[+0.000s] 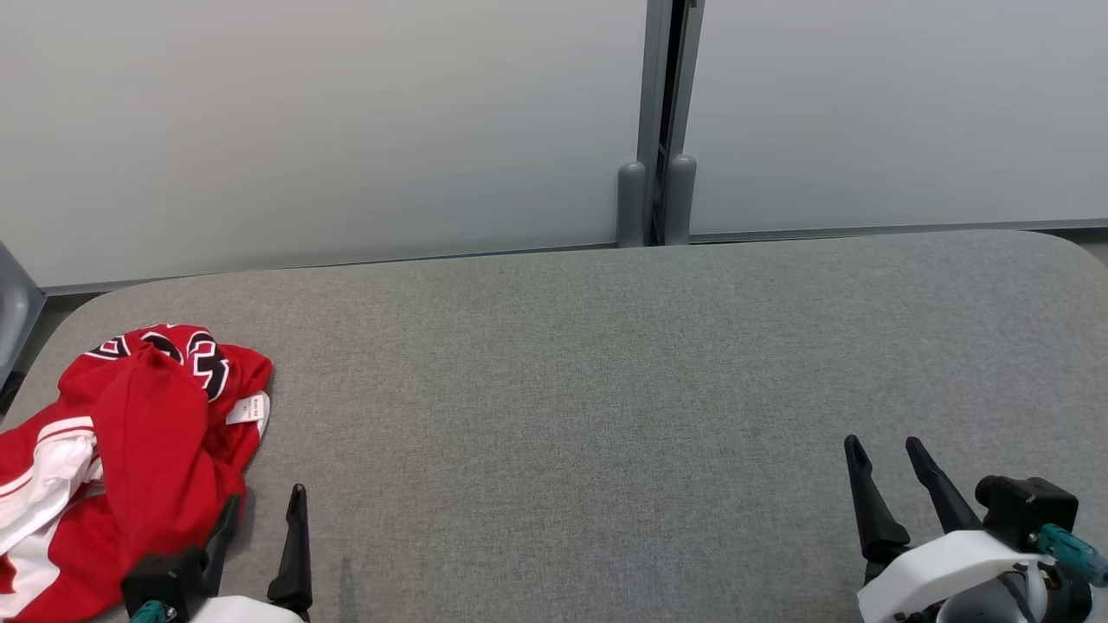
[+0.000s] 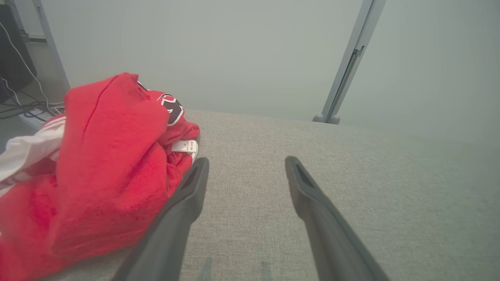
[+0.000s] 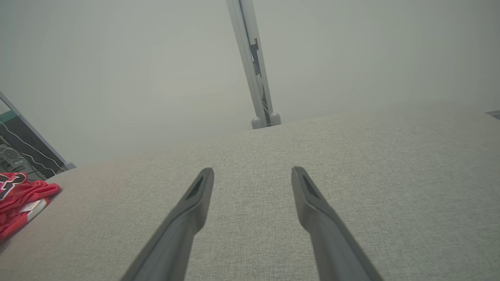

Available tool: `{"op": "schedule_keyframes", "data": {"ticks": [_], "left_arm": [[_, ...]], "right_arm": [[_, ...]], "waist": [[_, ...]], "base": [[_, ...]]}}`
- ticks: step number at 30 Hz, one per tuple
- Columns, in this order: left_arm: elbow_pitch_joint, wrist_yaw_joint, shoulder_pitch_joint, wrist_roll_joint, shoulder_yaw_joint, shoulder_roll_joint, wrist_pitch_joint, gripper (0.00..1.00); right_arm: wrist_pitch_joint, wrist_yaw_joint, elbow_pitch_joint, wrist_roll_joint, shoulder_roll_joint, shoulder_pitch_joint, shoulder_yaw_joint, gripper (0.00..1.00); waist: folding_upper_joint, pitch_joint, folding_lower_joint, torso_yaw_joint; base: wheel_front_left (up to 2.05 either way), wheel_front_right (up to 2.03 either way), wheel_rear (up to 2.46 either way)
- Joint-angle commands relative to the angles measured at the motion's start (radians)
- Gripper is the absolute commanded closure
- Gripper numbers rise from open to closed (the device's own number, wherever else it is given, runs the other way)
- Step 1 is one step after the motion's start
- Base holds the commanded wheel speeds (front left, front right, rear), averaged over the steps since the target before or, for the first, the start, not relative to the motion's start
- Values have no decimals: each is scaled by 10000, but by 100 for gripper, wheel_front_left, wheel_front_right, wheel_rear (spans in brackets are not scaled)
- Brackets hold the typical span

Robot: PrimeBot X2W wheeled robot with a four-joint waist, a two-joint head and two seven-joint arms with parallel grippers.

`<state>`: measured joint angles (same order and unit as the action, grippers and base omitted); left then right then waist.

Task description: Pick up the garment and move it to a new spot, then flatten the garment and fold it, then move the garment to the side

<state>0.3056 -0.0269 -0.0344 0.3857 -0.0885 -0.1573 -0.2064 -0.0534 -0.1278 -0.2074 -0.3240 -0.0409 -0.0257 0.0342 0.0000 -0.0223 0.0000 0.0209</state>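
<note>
Item: crumpled red-and-white jersey garment (image 1: pixel 147 424), beside my left gripper (image 1: pixel 265 500); it and my right gripper (image 1: pixel 883 446) spread, empty. Risk: pinching one loose layer, bundle slips.

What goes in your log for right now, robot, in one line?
stage: pick-up not begun | shirt: crumpled, left end of table | left claw: open, beside shirt | right claw: open, over table
</note>
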Motion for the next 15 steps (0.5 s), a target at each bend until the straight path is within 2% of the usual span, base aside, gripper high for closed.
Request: {"op": "schedule_keyframes", "data": {"ticks": [1,10,15], "left_arm": [[24,18,-21,-255,-26,-72,-100,0],[105,-151,-121,-746,-24,-32,-269,0],[74,9,-179,-454,131,125,-300,0]], "right_arm": [[-32,-42,58,280,-95,19,8,0],[-25,-45,41,974,-108,50,57,0],[-77,-45,22,1183,-115,79,15,0]], "waist": [[0,-4,0,-4],[0,-58,0,-48],[0,-96,0,-50]], "base": [[0,0,0],[0,0,0],[0,0,0]]}}
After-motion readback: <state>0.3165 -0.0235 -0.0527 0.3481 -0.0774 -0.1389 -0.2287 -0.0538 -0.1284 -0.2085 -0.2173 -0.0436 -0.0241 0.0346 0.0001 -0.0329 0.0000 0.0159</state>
